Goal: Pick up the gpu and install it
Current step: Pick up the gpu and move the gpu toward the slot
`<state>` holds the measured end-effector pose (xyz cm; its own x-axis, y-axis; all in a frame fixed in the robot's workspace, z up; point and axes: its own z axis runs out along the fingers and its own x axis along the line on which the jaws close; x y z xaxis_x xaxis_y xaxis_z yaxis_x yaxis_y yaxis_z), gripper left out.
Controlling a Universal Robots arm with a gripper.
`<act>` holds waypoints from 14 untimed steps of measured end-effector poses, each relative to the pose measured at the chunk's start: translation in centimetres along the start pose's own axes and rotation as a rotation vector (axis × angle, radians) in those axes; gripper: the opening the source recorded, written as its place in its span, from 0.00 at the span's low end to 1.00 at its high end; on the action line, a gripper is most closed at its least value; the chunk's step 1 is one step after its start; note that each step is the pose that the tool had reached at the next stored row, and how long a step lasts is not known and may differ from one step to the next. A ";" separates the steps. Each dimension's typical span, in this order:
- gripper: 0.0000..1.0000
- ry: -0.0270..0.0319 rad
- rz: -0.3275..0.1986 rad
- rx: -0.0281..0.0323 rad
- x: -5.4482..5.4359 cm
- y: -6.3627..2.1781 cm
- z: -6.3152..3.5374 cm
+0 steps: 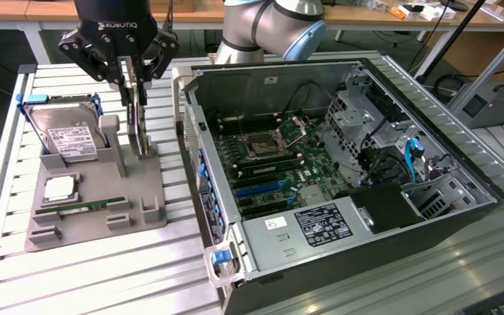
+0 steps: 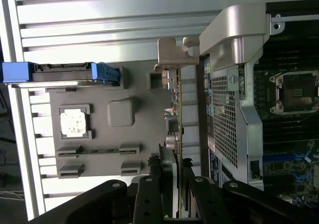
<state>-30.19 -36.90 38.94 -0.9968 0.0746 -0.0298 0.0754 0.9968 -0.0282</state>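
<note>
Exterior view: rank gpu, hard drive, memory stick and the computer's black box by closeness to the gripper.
1. gpu, beneath the gripper.
2. hard drive, exterior view's left.
3. memory stick, fixture's front.
4. black box, inside case.

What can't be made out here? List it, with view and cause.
- Thin flat dark expansion card: edge-on in both views, so its faces are hidden; in the wrist view the black gripper covers one end.
- Boxy silver hard drive: label print too small, exterior view.
- Open black computer case: near corner cut off by the exterior view's lower edge.
</note>
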 end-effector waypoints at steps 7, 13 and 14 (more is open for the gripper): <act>0.27 0.0000 0.000 0.0000 0.0 0.00 -0.19; 0.27 0.0000 0.000 0.0000 0.0 -0.01 -0.30; 0.27 -0.0001 0.000 0.0000 0.0 -0.01 -0.31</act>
<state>-30.19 -36.90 39.25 -0.9968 0.0746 -0.0298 0.0754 0.9968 -0.0281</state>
